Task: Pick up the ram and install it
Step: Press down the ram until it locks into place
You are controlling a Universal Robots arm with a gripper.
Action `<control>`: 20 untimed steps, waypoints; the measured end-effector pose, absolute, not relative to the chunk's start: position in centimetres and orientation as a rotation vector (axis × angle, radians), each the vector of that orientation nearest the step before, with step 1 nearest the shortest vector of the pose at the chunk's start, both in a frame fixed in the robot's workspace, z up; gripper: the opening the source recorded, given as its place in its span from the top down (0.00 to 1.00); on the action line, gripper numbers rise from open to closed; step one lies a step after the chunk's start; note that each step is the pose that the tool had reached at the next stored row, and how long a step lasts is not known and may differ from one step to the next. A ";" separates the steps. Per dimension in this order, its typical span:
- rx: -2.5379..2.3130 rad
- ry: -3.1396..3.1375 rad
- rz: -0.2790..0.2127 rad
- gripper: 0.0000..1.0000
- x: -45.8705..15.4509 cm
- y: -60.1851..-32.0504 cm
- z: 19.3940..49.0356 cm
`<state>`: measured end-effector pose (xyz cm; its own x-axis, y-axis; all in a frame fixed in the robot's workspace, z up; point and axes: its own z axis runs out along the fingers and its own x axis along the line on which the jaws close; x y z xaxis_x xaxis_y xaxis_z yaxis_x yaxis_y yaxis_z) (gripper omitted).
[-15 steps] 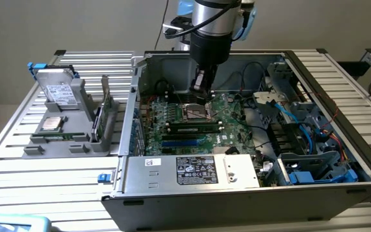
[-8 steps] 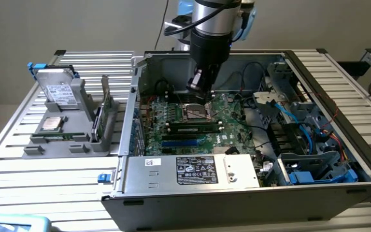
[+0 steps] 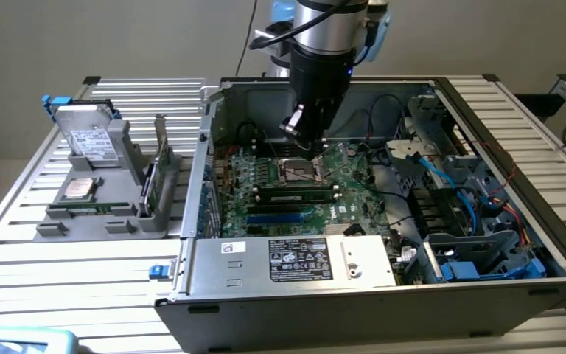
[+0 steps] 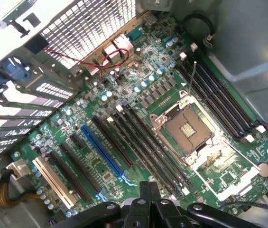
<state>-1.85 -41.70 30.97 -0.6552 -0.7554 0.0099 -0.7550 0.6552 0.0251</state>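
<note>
Fingers (image 4: 144,191) shut tight together at the near edge of the wrist view, gripping nothing, hanging over the green motherboard (image 4: 96,164). Below and past them: row of long black slots, one blue slot (image 4: 100,149), open CPU socket (image 4: 187,130) w/ gold contact field and metal frame. Red wires (image 4: 100,59) looped near the perforated metal wall. Tiny white print on the board, not readable.

Ext. view: gripper (image 3: 303,140) down inside the open PC case (image 3: 362,310), just above the CPU socket (image 3: 298,171), apart from the board. Ram (image 3: 298,197) lying along the slot row just on the near side of the socket, green strip w/ black chips, apparently seated in a slot; not touched by the gripper.

Power supply (image 3: 362,262) at the case's near edge, carrying a black-and-white label (image 3: 301,259) w/ cert. marks and a barcode sticker beside it; text too small to read.

On the slatted tabletop (image 3: 86,273), at the ext. view's left of the case: grey holder (image 3: 116,221) w/ a drive (image 3: 91,140) leaning in it, white label on the drive, writing illegible.
</note>
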 end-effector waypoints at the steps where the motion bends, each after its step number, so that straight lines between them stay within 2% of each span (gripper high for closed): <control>1: 1.272 -2.851 -0.030 0.89 -1.9 -41.7 31.0; 20: 0.802 -3.021 -0.034 0.89 -1.8 -41.7 31.0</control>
<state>-1.85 -41.70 30.98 -0.8683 -0.4959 0.0100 -0.4956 0.8682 0.0251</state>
